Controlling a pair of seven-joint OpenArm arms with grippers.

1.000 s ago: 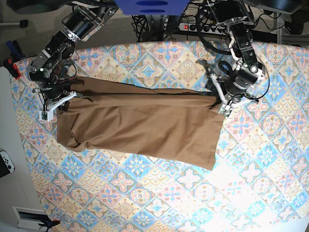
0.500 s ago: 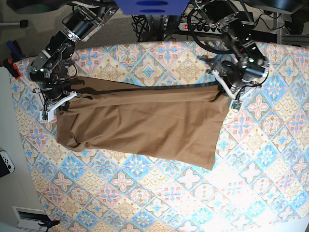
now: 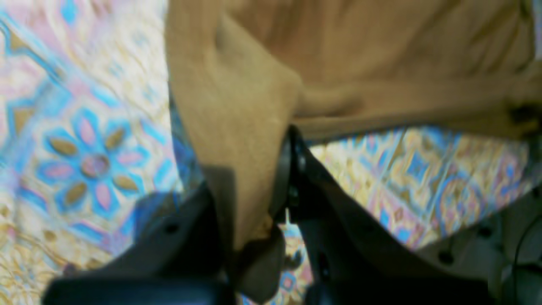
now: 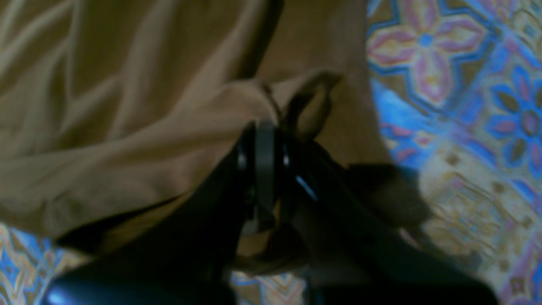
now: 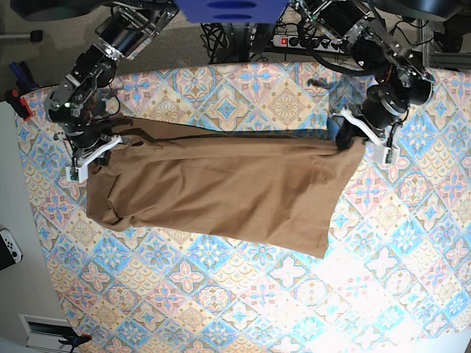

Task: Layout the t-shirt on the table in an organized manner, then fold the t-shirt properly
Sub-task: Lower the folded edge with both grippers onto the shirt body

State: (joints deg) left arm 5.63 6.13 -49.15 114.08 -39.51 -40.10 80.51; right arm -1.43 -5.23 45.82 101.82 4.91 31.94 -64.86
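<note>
The tan-brown t-shirt (image 5: pixel 221 191) lies lengthwise across the patterned table (image 5: pixel 221 294), its upper edge pulled taut between my two grippers. At the shirt's right upper corner, my left gripper (image 5: pixel 355 141) is shut on the cloth. The left wrist view shows a fold of the t-shirt (image 3: pixel 237 106) pinched in the left gripper (image 3: pixel 254 182), lifted well above the table (image 3: pixel 84 140). My right gripper (image 5: pixel 96 152) is shut on the left upper corner. In the right wrist view, bunched t-shirt (image 4: pixel 127 140) is clamped at the tips of the right gripper (image 4: pixel 264 131).
A power strip (image 5: pixel 309 42) and cables lie behind the table's far edge. A white game controller (image 5: pixel 9 248) and a red-handled tool (image 5: pixel 18 103) sit off the table's left side. Bare patterned table surrounds the shirt in front and to the right.
My left gripper has risen slightly and turned with the shirt corner in it. The right gripper has barely shifted.
</note>
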